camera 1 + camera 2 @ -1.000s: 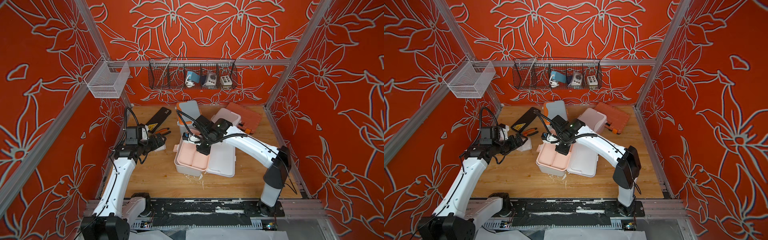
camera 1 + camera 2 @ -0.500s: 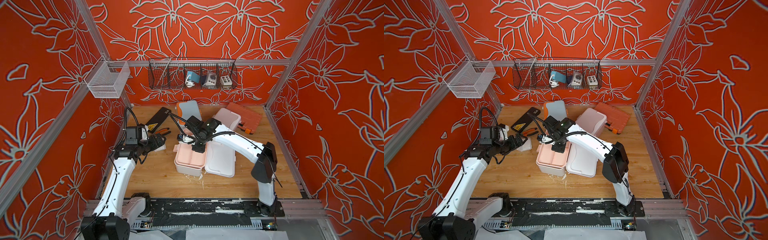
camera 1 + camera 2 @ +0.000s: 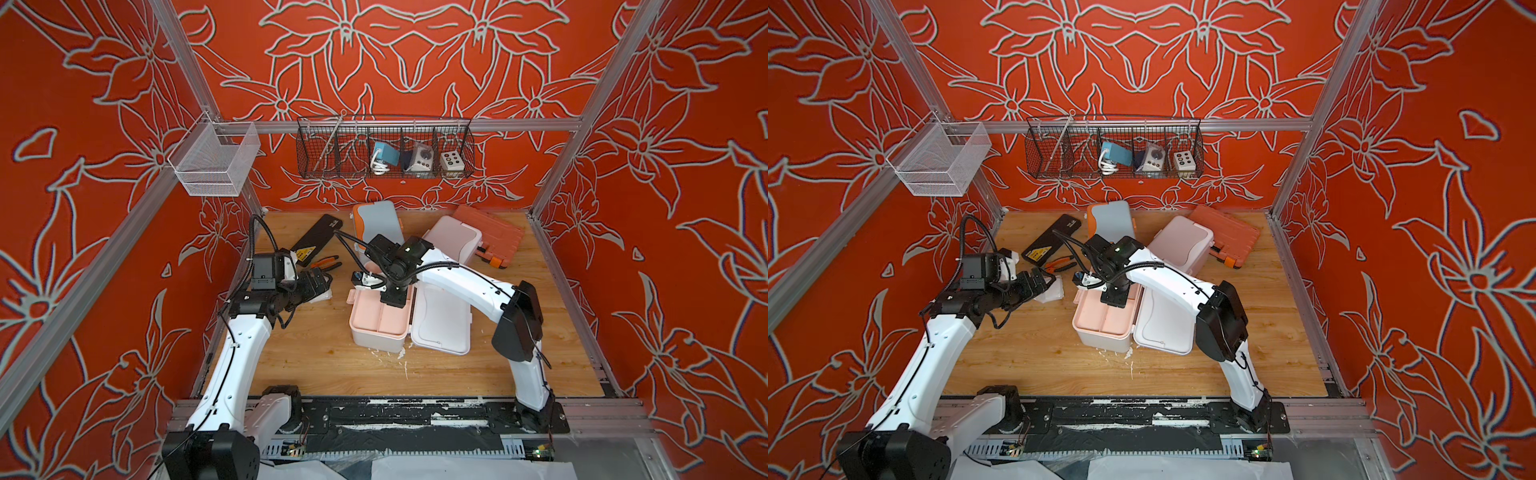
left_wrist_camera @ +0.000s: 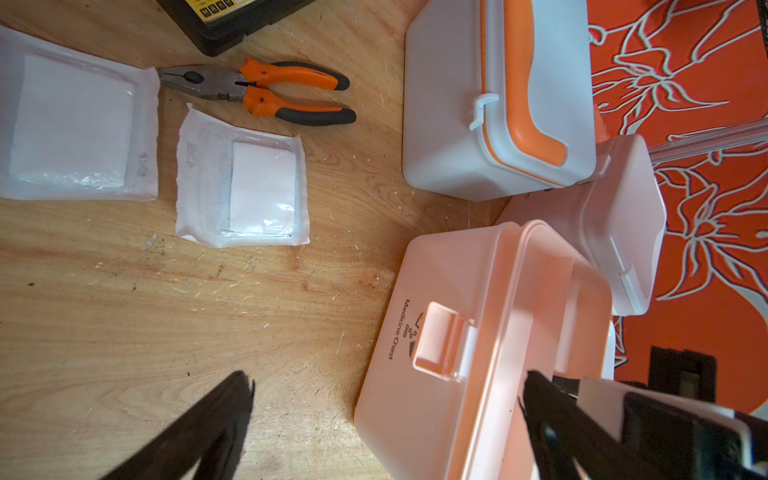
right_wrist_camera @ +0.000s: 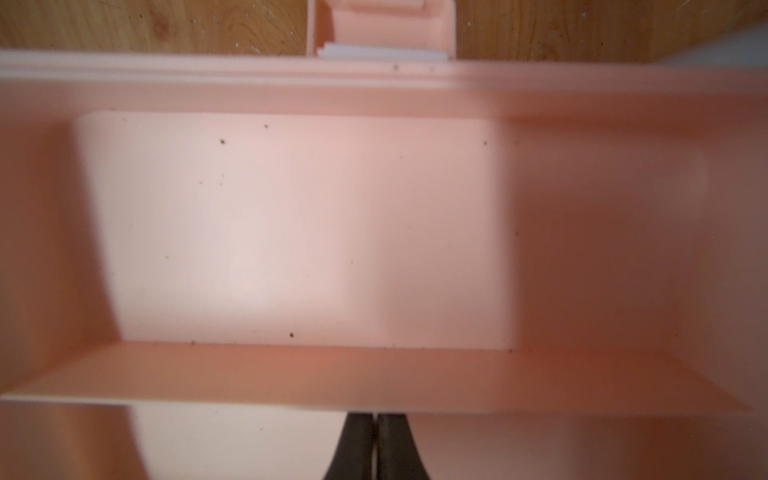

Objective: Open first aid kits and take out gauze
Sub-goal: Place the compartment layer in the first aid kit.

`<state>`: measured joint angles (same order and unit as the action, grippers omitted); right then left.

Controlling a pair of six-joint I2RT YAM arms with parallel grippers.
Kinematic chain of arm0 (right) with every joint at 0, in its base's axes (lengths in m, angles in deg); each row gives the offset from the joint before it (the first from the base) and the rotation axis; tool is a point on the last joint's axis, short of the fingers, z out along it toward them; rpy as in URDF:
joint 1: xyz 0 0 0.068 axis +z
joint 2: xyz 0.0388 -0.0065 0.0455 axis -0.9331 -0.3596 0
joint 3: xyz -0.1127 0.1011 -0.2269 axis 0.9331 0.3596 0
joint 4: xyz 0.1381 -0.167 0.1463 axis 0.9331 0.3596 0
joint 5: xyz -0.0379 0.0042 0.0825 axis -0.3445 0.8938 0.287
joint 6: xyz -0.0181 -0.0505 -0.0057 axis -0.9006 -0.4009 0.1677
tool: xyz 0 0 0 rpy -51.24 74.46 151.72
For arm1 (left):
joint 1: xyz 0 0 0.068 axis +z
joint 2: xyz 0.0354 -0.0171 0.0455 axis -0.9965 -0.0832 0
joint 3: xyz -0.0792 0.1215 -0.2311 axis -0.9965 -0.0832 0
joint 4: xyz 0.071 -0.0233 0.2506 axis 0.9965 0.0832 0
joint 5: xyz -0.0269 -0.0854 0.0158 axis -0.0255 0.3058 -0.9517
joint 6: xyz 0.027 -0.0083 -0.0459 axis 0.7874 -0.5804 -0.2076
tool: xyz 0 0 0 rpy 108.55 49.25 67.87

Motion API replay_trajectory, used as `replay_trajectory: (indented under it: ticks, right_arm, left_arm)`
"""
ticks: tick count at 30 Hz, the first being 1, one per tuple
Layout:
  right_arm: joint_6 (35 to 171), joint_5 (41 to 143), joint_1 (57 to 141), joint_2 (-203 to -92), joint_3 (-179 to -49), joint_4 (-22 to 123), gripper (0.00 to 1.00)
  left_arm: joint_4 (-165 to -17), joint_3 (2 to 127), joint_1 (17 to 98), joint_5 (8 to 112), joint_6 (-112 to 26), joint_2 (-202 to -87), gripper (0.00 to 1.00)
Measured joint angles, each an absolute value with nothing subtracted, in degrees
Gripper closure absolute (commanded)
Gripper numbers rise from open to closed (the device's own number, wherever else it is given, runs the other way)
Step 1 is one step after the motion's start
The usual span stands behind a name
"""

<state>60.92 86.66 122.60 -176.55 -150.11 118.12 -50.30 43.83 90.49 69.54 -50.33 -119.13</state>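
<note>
right gripper [image 5: 376, 419] pinched shut, empty, inside open peach-trim kit [image 3: 376, 322]; left gripper [image 4: 388, 380] spread wide, empty; gauze [image 4: 243, 187] packs on table [image 4: 187, 316] by pliers [image 4: 257, 89], clear only in left wrist view; blue-grey kit [image 3: 378, 220], pink kit [image 3: 457, 241] closed behind

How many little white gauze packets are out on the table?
2. One gauze packet lies by the nose of the pliers; the second packet beside it, near the handles. More may be hidden.

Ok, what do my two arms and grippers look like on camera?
Both have white shells, left arm and right arm, with black joint housings and black ribbed cables by the wrists. The left gripper and right gripper are black and tapered. A green light glows on the right wrist.
</note>
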Motion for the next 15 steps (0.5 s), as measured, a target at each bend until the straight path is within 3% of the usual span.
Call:
replay_trajectory:
  ticks: [15]
  right_arm:
    - [62.72, 90.31, 122.42, -176.55, -145.7, 114.84, 1.0]
  left_arm:
    - [-50.38, 43.05, 90.51, 69.82, -50.33, -119.13, 0.02]
